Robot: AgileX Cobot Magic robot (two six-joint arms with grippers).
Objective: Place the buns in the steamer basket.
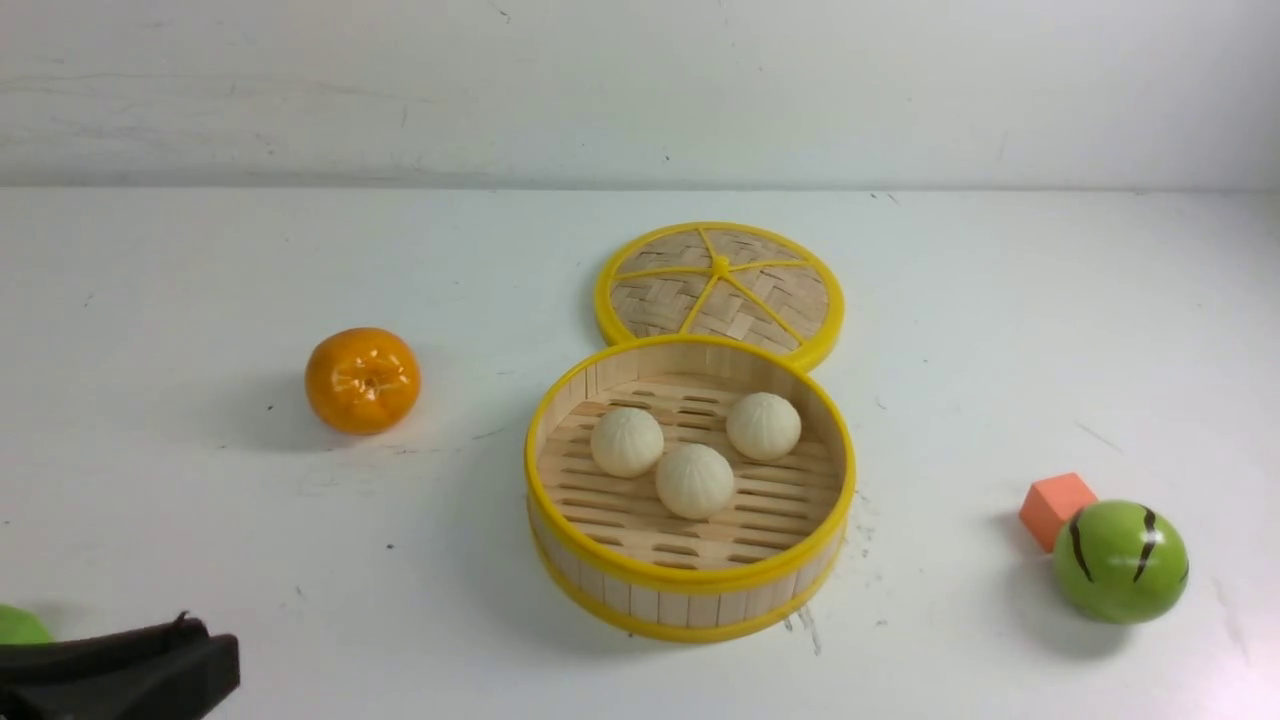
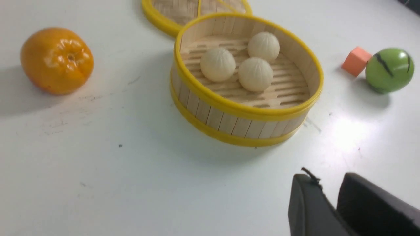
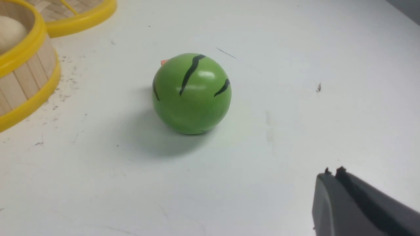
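All three cream-white buns [image 1: 627, 441] [image 1: 694, 480] [image 1: 763, 425] lie close together on the slatted floor of the steamer basket [image 1: 690, 580], which stands at the table's middle. The left wrist view shows the same buns [image 2: 218, 64] inside the basket [image 2: 242, 109]. My left gripper [image 1: 232, 660] is raised at the near left corner, well away from the basket. Its fingers [image 2: 328, 179] stand a little apart with nothing between them. My right gripper [image 3: 333, 172] is shut and empty, hovering near the green striped ball [image 3: 192, 93]; it is out of the front view.
The woven lid [image 1: 720, 285] lies flat just behind the basket, touching it. An orange [image 1: 362, 380] sits to the left. The green striped ball [image 1: 1120, 560] and an orange cube [image 1: 1055, 505] are at the near right. A green object [image 1: 15, 625] peeks in at the left edge.
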